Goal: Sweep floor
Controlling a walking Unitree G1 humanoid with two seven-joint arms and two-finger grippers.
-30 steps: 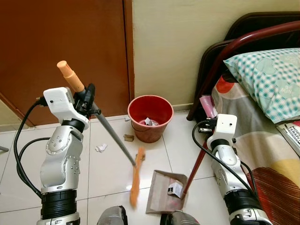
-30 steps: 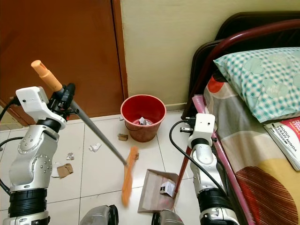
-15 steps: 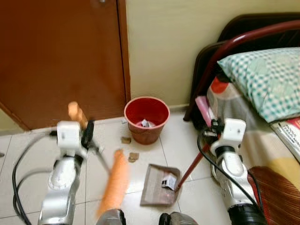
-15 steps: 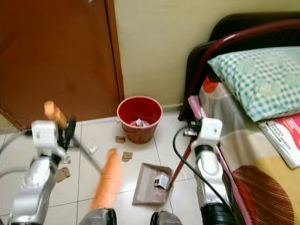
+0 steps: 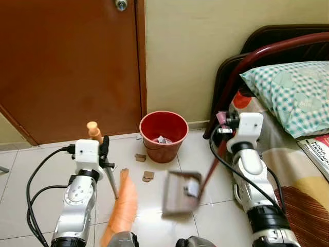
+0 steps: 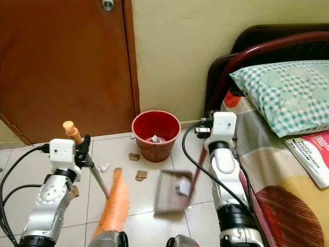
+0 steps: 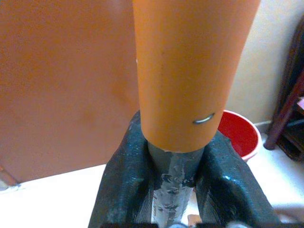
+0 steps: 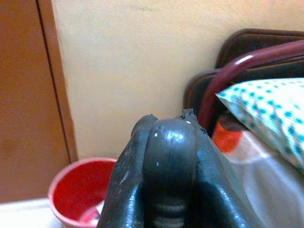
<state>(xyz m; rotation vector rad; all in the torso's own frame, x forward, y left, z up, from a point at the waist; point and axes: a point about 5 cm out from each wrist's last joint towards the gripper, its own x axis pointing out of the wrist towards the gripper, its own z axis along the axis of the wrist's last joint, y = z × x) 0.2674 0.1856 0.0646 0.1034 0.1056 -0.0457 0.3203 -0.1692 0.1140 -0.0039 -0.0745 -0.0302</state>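
My left gripper (image 5: 104, 151) is shut on the broom's grey shaft just below its orange grip (image 7: 194, 71). The shaft slants down to the orange broom head (image 5: 123, 205), low over the floor in front of me. My right gripper (image 5: 224, 131) is shut on the top of the dustpan's dark red handle (image 5: 209, 172). The brown dustpan (image 5: 181, 193) hangs blurred above the tiles with a white scrap in it. A red bucket (image 5: 163, 135) holding some rubbish stands against the wall beyond it. Cardboard scraps (image 5: 148, 176) and a white paper bit (image 6: 105, 167) lie on the tiles.
A brown door (image 5: 72, 67) fills the back left and a yellow wall (image 5: 195, 46) the middle. A bed with a dark red frame (image 5: 257, 56), a checked pillow (image 5: 288, 87) and a book (image 6: 311, 162) runs along my right. White tiles (image 5: 31, 170) stretch to the left.
The view has shifted. The dustpan has risen off the floor and swung towards the bucket. The broom head has moved left, away from the dustpan, and the left arm has dropped lower.
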